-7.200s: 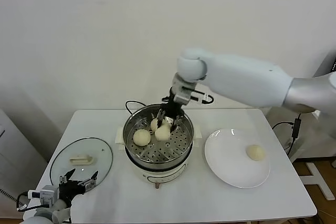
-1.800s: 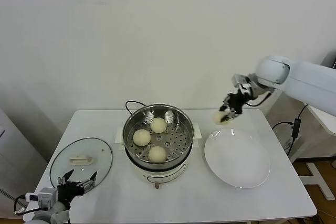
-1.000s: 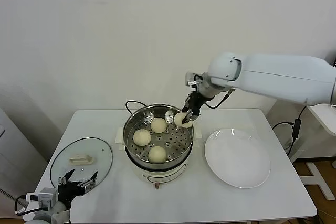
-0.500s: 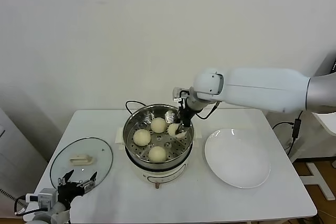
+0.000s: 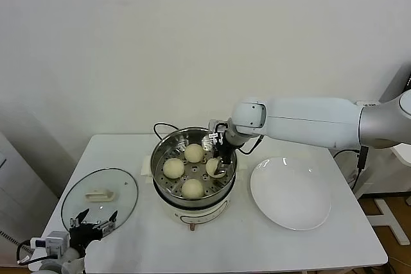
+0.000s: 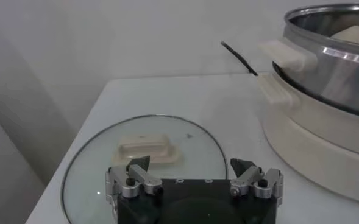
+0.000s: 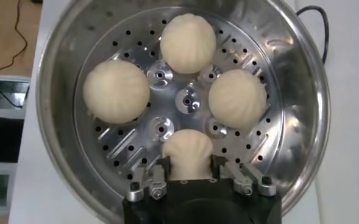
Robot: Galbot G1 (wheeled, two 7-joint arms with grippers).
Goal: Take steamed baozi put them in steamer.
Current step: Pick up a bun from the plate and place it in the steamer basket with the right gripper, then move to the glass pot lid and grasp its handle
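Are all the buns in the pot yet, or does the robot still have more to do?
Nearly done. Three baozi already sit on the steamer tray. The right claw holds the fourth baozi down inside the pot, not yet let go. The white plate holds no buns, so only the release is left. The left claw waits open by the glass lid.

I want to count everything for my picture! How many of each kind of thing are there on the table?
Steamed baozi: 4, the last between the right gripper fingers
Steamer: 1
Glass lid: 1
White plate: 1
Total: 7
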